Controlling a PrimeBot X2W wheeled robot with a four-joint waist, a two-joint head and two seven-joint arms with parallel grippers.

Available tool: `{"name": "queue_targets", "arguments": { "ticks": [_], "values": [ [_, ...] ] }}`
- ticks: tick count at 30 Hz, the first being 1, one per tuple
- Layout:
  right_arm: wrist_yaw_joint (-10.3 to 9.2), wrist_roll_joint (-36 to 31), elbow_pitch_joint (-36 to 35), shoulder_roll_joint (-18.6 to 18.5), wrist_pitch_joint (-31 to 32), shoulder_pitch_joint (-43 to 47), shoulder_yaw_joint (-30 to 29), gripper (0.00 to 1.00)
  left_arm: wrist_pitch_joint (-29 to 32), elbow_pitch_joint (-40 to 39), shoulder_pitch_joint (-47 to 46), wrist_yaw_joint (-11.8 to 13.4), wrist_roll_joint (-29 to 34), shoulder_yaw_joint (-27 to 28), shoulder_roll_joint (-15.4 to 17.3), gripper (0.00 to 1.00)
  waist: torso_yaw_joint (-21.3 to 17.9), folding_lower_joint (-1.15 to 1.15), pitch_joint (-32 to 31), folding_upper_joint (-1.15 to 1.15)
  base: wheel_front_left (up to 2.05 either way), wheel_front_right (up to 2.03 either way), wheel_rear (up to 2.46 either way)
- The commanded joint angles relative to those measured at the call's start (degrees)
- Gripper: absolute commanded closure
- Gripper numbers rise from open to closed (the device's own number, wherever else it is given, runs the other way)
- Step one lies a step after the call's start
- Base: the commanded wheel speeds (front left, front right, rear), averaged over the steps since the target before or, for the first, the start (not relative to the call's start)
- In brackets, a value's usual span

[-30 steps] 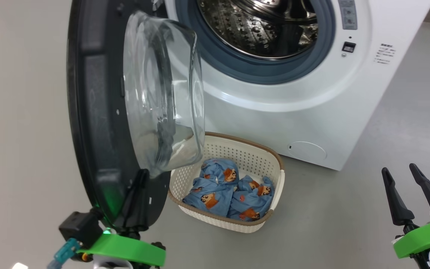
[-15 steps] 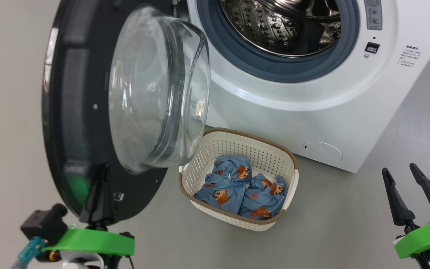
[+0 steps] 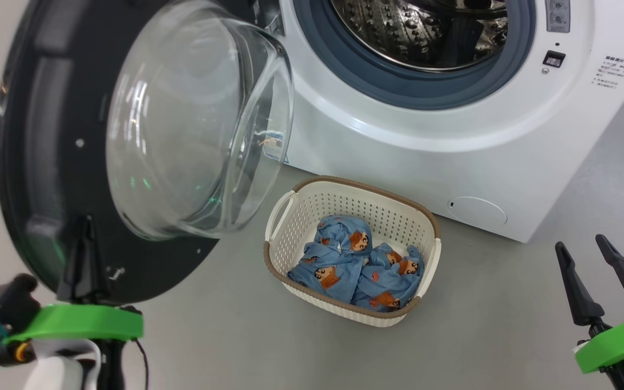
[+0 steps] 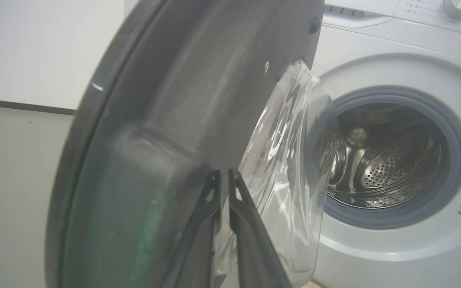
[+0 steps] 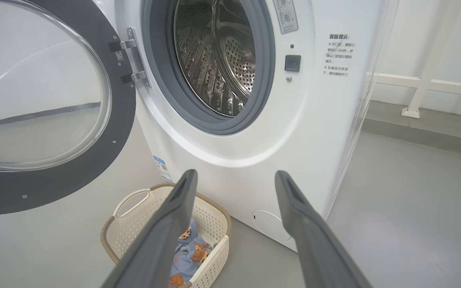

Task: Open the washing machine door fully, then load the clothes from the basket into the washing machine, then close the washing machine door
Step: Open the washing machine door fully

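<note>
Black-rimmed washing machine door (image 3: 36,162) swung wider than before; left end effector (image 4: 224,174) clenched against rim; right end effector (image 3: 580,242) released.

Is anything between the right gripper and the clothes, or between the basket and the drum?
Nothing visible. The right gripper hangs open over the floor beside the basket, the clothes lie uncovered, and the washing machine door stands swung left, clear of the drum.

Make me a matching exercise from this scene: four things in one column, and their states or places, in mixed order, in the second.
1 door
2 clothes
3 left claw
4 right claw

A fingers apart, holding nothing
B swung wide open
C inside the basket
D fingers together, by the door's black rim

Pairs: 1-B, 2-C, 3-D, 4-A
</note>
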Motion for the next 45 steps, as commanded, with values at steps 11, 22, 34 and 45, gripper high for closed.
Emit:
{"name": "queue_targets", "arguments": {
  "ticks": [11, 22, 34, 45],
  "values": [
    [0.26, 0.1, -1.3, -3.1, -0.7, -3.1, 1.0, 0.00, -0.8, 5.5, -8.3, -2.7, 4.6, 9.8, 1.4, 1.00, 0.5, 0.00, 2.8, 0.00, 0.00, 0.00, 0.00],
    [0.26, 0.1, -1.3, -4.3, -0.7, -4.5, 1.5, 0.00, -0.8, 13.3, -14.3, -5.0, 9.4, 16.5, 0.6, 1.00, 1.0, 0.00, 5.3, 0.00, 0.00, 0.00, 0.00],
    [0.26, -0.1, -1.2, -5.6, -0.7, -6.6, 2.5, 0.00, -0.8, 19.5, -20.1, -7.4, 15.0, 24.5, 0.0, 1.00, 1.1, 0.00, 8.3, 0.00, 0.00, 0.00, 0.00],
    [0.26, -0.2, -1.1, -6.8, -0.7, -8.1, 3.4, 0.00, -0.8, 23.9, -24.3, -8.8, 19.6, 30.2, 0.2, 1.00, 1.0, 0.00, 10.9, 0.00, 0.00, 0.00, 0.00]
  ]
}}
